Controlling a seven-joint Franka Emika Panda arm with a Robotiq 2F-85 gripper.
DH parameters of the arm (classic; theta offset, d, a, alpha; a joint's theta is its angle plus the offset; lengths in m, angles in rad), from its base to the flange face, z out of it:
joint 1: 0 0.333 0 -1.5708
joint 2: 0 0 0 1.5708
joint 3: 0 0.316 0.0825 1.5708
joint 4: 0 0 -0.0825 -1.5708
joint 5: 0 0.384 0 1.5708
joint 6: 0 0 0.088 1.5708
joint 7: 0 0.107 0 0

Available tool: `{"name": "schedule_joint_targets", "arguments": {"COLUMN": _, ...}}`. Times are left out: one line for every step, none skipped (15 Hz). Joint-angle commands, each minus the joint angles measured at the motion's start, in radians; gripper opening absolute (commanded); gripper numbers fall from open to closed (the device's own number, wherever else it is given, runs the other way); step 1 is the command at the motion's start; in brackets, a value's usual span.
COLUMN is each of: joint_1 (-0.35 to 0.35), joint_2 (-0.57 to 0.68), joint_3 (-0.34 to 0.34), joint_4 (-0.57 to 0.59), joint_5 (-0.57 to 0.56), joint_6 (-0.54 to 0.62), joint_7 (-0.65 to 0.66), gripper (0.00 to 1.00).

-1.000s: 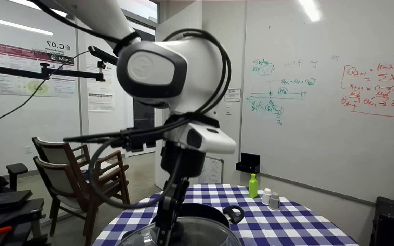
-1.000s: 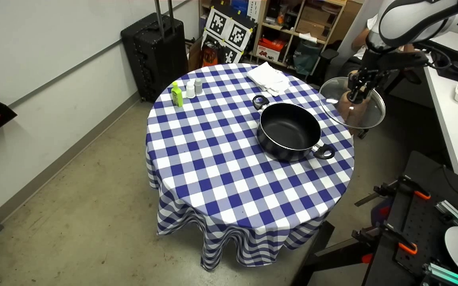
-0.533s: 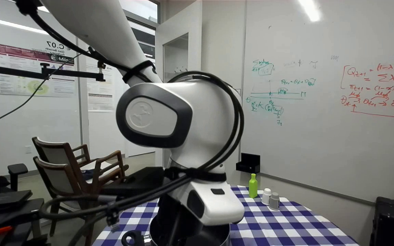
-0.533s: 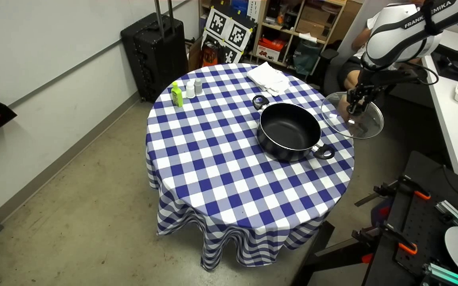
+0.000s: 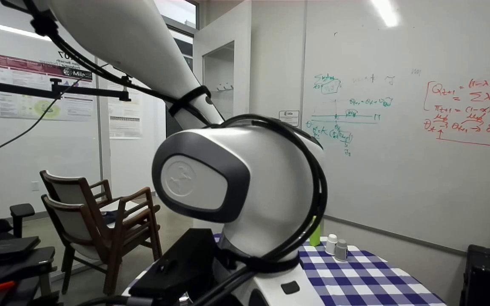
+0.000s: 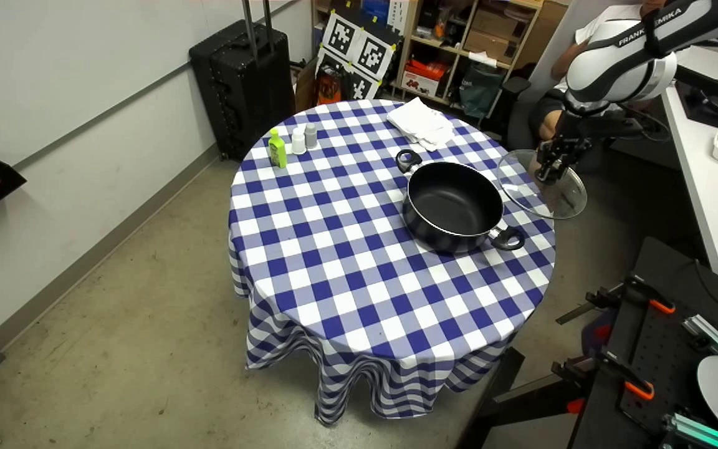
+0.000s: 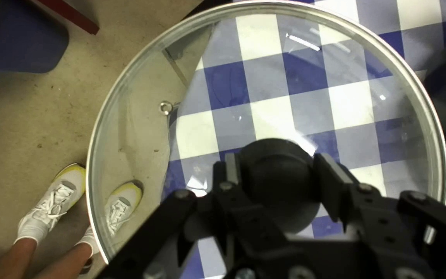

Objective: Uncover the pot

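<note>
Fingers [image 7: 335, 174] of the gripper [image 7: 279, 170] are clamping the round black knob [image 7: 277, 190], one on either side, and are holding up the glass lid [image 7: 227, 93] by it. Seen from the wrist, the lid is overhanging the edge of the table [image 6: 340, 274]: blue and white checks are showing through part of the glass, floor [image 7: 14, 128] through the rest. In an exterior view the uncovered pot [image 6: 449, 206] is sitting upright on the right half of the table, its dark, open mouth facing up. Its long axis (taking that as the line from far handle [image 6: 407, 153] to near handle [image 6: 500, 241]) is running from far left to near right, each handle pointing outward along it. Just right of the pot the lid is hanging, knob uppermost; how high, I cannot tell. Toward the far left of the table, a green bottle [image 6: 277, 149], a white container [image 6: 298, 141] and a grey container [image 6: 311, 136] are standing close together, while a white cloth [image 6: 420, 123] is lying near the far edge. In an exterior view the arm [image 5: 270, 182] is filling the middle, leaving the pot mostly out of sight.
</note>
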Motion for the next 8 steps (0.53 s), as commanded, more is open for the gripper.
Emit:
{"name": "schedule_joint_targets", "arguments": {"joint_1": -0.027, "joint_2": 0.063, "joint_3": 0.021, "joint_4": 0.081, "joint_5": 0.033, "joint_6": -0.021, "joint_7": -0.046, "gripper": 0.25}}
{"name": "schedule_joint_targets", "arguments": {"joint_1": -0.031, "joint_2": 0.08, "joint_3": 0.026, "joint_4": 0.096, "joint_5": 0.034, "joint_6": -0.025, "joint_7": -0.05, "gripper": 0.25}}
{"name": "schedule_joint_targets", "arguments": {"joint_1": -0.033, "joint_2": 0.095, "joint_3": 0.029, "joint_4": 0.108, "joint_5": 0.034, "joint_6": -0.026, "joint_7": -0.05, "gripper": 0.25}}
{"name": "schedule_joint_targets", "arguments": {"joint_1": -0.032, "joint_2": 0.108, "joint_3": 0.031, "joint_4": 0.119, "joint_5": 0.033, "joint_6": -0.026, "joint_7": -0.046, "gripper": 0.25}}
{"name": "schedule_joint_targets", "arguments": {"joint_1": -0.033, "joint_2": 0.119, "joint_3": 0.037, "joint_4": 0.13, "joint_5": 0.036, "joint_6": -0.026, "joint_7": -0.048, "gripper": 0.25}}
{"name": "schedule_joint_targets", "arguments": {"joint_1": -0.029, "joint_2": 0.132, "joint_3": 0.038, "joint_4": 0.143, "joint_5": 0.031, "joint_6": -0.026, "joint_7": -0.043, "gripper": 0.25}}
{"name": "schedule_joint_targets", "arguments": {"joint_1": -0.028, "joint_2": 0.146, "joint_3": 0.042, "joint_4": 0.159, "joint_5": 0.031, "joint_6": -0.03, "joint_7": -0.04, "gripper": 0.25}}
{"name": "schedule_joint_targets", "arguments": {"joint_1": -0.029, "joint_2": 0.16, "joint_3": 0.046, "joint_4": 0.176, "joint_5": 0.032, "joint_6": -0.036, "joint_7": -0.039, "gripper": 0.25}}
